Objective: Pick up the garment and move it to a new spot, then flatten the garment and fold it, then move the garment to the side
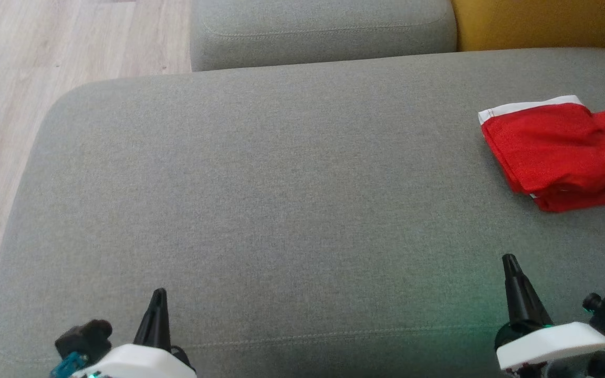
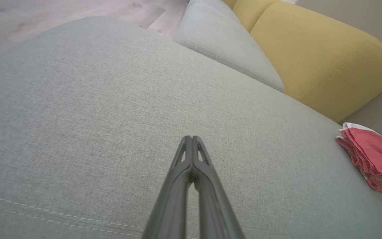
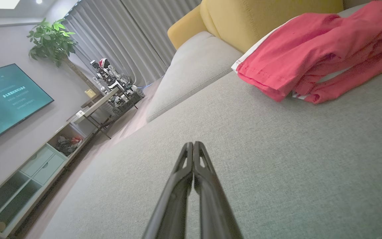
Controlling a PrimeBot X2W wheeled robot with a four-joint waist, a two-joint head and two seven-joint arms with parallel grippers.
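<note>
The garment [image 1: 560,152] is red with a white band, folded into a loose stack at the right edge of the grey sofa cushion [image 1: 260,189]. It also shows at the right edge of the left wrist view, garment [image 2: 371,157], and at the upper right of the right wrist view, garment [image 3: 310,59]. My left gripper [image 1: 159,294] sits at the lower left, shut and empty, far from the cloth. My right gripper [image 1: 509,260] is at the lower right, shut and empty, a short way in front of the garment. Both pairs of fingers press together in the wrist views.
A second grey cushion [image 1: 323,31] and a yellow cushion [image 1: 539,23] lie behind. Wooden floor [image 1: 13,79] runs along the left. The right wrist view shows a television [image 3: 5,99], a low shelf unit [image 3: 31,172], a potted plant [image 3: 53,36] and another robot [image 3: 114,84].
</note>
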